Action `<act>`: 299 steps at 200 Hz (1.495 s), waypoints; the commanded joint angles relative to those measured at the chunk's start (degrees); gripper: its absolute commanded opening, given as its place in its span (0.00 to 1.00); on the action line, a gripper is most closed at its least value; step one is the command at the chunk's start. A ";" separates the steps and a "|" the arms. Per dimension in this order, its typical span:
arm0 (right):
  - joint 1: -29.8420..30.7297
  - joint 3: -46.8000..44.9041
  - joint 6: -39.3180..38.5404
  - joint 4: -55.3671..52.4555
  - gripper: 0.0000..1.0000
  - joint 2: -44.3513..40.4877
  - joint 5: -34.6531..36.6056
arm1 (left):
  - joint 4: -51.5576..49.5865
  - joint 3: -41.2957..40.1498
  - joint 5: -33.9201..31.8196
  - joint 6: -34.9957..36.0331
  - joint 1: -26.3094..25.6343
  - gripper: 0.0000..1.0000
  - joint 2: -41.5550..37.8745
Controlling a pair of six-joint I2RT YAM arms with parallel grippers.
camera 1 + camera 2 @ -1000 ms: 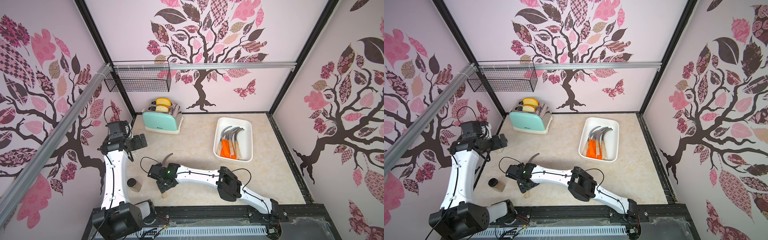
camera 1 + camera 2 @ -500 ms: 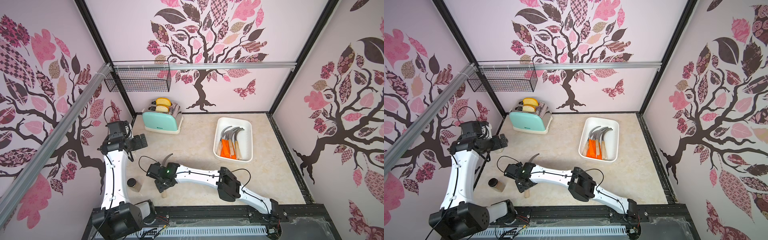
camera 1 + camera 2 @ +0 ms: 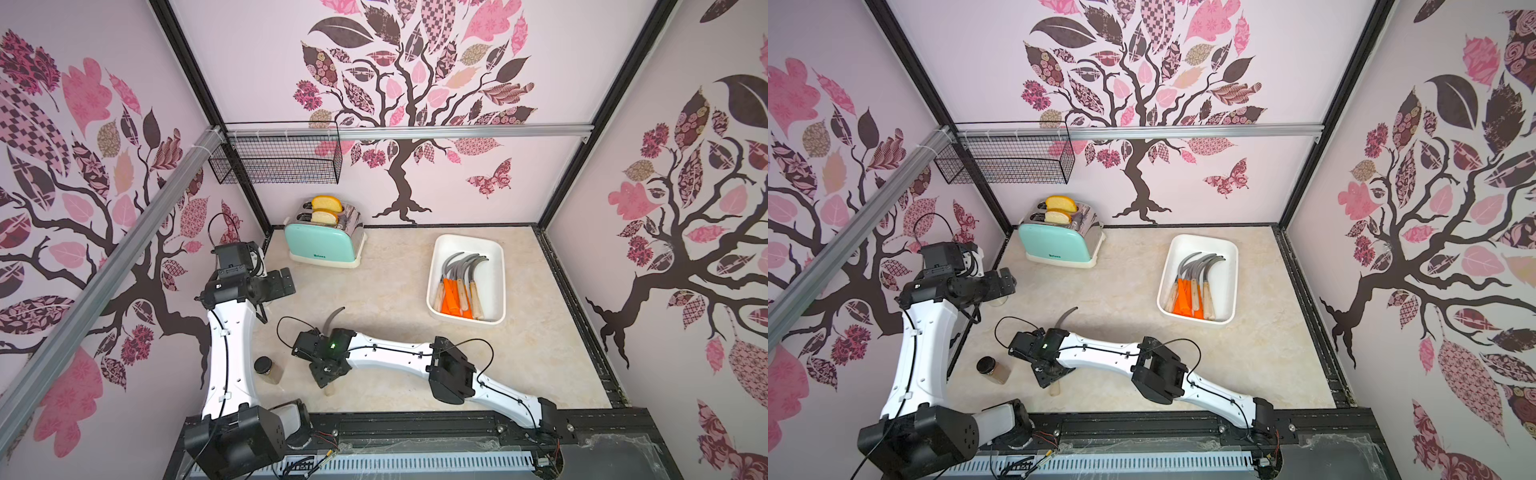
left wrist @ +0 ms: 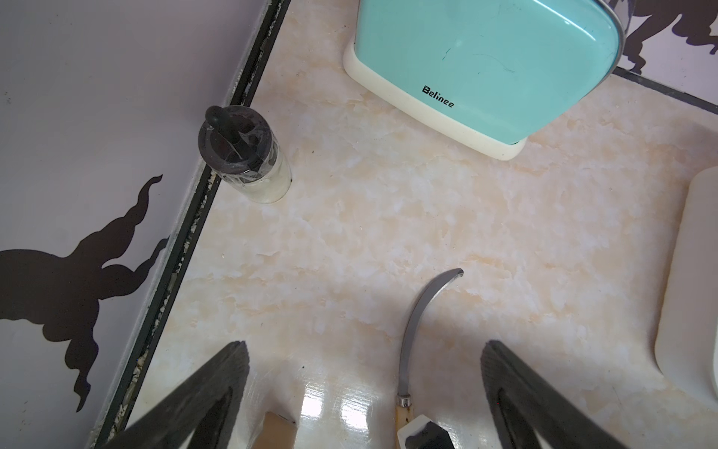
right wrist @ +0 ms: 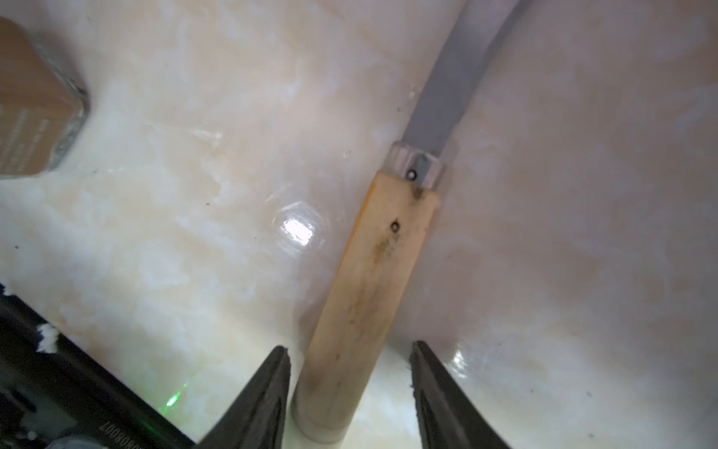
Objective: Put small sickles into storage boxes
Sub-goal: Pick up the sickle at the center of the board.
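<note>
Tabletop (image 3: pixel 395 282): pale marbled surface, glossy. Directly on it:
- mint toaster (image 3: pixel 322 245), back left
- white tray (image 3: pixel 492 286), back right, well apart from the toaster
- wooden-handled sickle (image 3: pixel 333 316), lying flat, front left
- brown-filled jar (image 3: pixel 268 370), near the sickle
- black-lidded jar (image 4: pixel 243 155), at the left wall

bright even light, blurred wrist close-up

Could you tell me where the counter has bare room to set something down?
Bare: the stretch between toaster and tray, and the counter between tray and right arm. Crowded: beside the left arm, where jar, sickle and right claw cluster.
</note>
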 commanded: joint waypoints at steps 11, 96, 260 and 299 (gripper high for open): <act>0.37 2.35 -0.51 -3.44 0.53 1.70 1.58 | -0.90 0.22 0.87 0.46 0.37 0.98 -1.10; 0.56 4.89 -0.67 -7.20 0.50 4.39 2.62 | -1.04 -0.13 1.28 0.81 0.37 0.98 -1.27; 0.93 5.15 -1.45 -9.72 0.41 6.69 3.88 | -0.66 -0.13 1.55 0.73 0.41 0.98 -0.52; 0.96 5.13 -1.55 -10.32 0.37 7.31 3.82 | -0.46 -0.35 1.94 0.42 0.37 0.98 -0.47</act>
